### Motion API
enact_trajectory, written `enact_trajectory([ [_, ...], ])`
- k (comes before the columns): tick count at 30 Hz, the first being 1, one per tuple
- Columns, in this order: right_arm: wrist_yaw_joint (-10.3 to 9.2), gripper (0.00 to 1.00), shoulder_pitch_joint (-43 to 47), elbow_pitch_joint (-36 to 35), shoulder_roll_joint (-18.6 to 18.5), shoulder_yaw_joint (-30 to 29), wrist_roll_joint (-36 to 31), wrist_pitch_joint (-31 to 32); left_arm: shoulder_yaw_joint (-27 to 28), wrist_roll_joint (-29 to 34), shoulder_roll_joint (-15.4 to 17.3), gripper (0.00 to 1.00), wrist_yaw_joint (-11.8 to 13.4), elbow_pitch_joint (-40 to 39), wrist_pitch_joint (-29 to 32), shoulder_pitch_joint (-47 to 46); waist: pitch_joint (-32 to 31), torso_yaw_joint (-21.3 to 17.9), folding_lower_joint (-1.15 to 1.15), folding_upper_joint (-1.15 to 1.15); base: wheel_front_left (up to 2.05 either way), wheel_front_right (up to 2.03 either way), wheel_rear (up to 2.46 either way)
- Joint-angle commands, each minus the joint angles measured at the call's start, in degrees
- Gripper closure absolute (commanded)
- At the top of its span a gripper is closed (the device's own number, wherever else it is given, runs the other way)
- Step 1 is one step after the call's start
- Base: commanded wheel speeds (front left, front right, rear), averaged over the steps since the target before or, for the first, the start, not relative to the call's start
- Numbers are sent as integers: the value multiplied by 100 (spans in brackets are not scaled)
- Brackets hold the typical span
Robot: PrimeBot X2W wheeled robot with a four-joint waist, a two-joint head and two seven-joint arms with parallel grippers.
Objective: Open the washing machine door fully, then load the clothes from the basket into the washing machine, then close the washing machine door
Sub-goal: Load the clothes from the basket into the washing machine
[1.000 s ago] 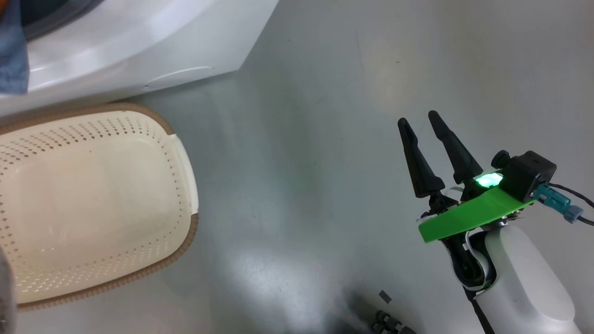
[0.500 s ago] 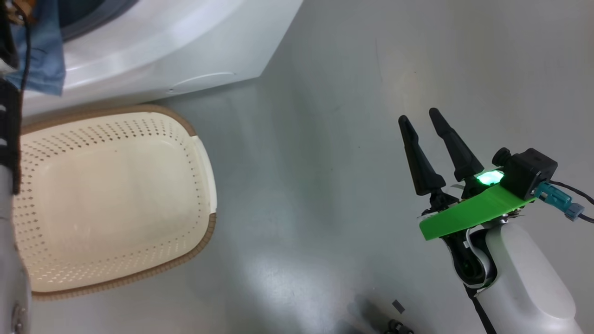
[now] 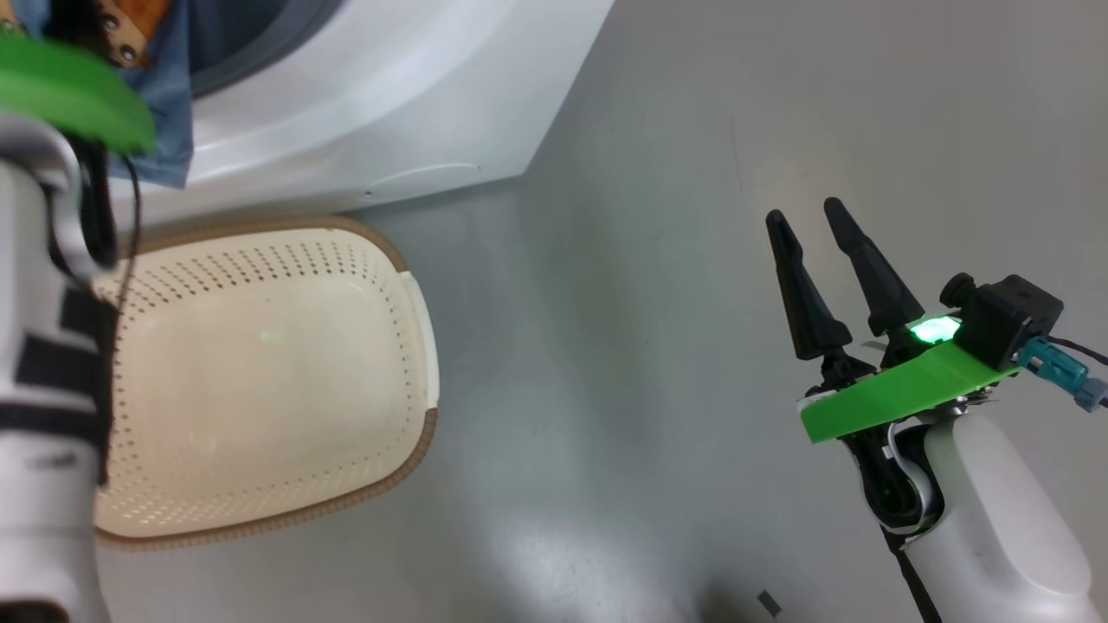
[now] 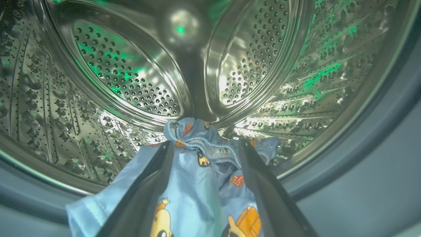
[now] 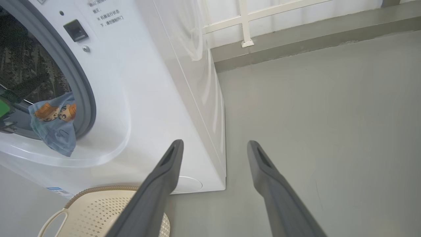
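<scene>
Inside the washing machine [image 3: 389,112], my left gripper [image 4: 206,146] is open at the steel drum's mouth. The light blue printed clothes [image 4: 197,184] lie slack between its fingers, with the bunched end on the drum floor. A corner of the clothes [image 5: 54,131] hangs out over the grey gasket and shows in the head view [image 3: 164,130]. The cream basket [image 3: 260,372] stands empty on the floor before the washing machine [image 5: 148,82]. Off to the right, my right gripper [image 3: 803,211] [image 5: 214,143] hangs open over bare floor. The washing machine door is out of view.
My pale left forearm [image 3: 43,433] with black straps crosses the basket's left side. The grey floor [image 3: 649,303] runs right of the machine. A low ledge with a white railing [image 5: 246,42] lines the wall behind. The basket's [image 5: 98,214] handle lies left of my right fingers.
The head camera has swung, shifting the whole picture to the right and bringing my left forearm into it. The left gripper has gone from shut to open. The right arm kept still.
</scene>
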Motion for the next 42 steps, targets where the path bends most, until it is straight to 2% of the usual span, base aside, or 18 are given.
enact_trajectory([
  [1,9,0,224,-127,-70,43,-66,-68,153,-44,237,0,-9,-456,-29,399,-127,73,0,0,0,0,0],
  [10,9,0,316,-144,-137,7,-85,-68,348,-176,259,0,120,-1766,-29,1758,-346,185,0,0,0,0,0],
  [20,9,0,355,-191,-175,-18,-100,-68,489,-316,209,0,414,-3103,-16,3307,-517,277,0,0,0,0,0],
  [25,9,0,379,-338,-210,-74,-119,-68,592,-407,57,0,535,-3639,-23,4088,-580,310,0,0,0,0,0],
  [33,9,0,470,-469,-278,-193,-195,-68,728,-381,-222,0,594,-4084,-28,4805,-683,435,0,0,0,0,0],
  [42,9,0,516,-505,-342,-182,-235,-68,823,-313,-385,0,526,-4152,-29,4948,-745,532,0,0,0,0,0],
])
